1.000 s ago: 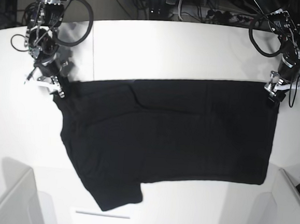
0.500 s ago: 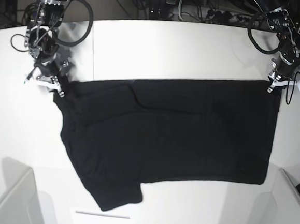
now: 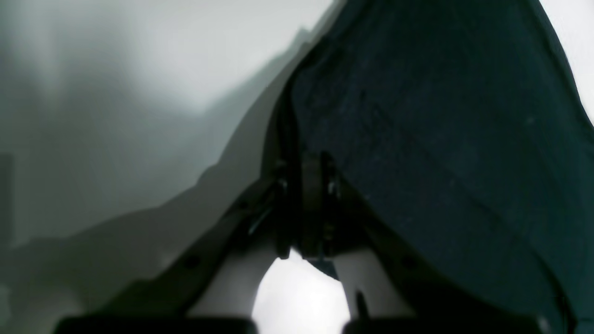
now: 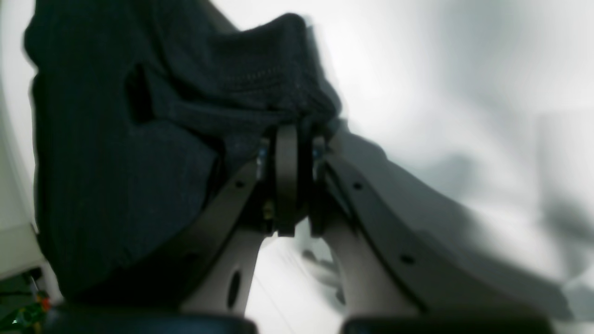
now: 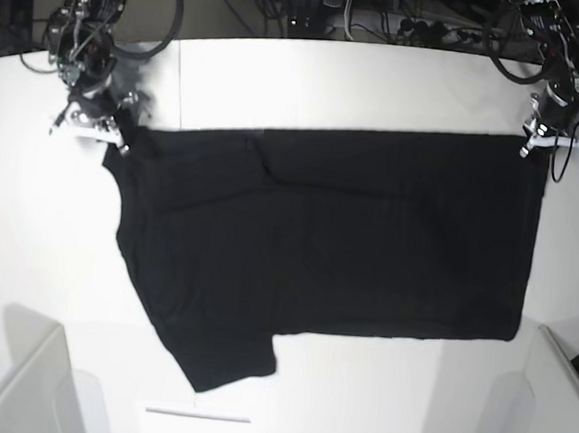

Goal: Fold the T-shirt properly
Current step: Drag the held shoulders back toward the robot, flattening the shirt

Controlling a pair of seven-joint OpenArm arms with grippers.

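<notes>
Gripping the T-shirt (image 5: 328,240) by its two far corners, both pincers are clamped on black cloth.
Left pincer (image 5: 533,135) pinches the corner at 2 o'clock of the white worktop (image 5: 310,83); right pincer (image 5: 96,129) pinches the one at 10 o'clock. Plain side up, the shirt lies spread across the middle, one sleeve reaching toward 7 o'clock.

Black T-shirt (image 5: 328,240) on white table (image 5: 310,88)

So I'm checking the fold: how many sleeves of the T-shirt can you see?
1. One sleeve sticks out at the T-shirt's near edge in the base view. The other may be folded under or hidden.
</notes>
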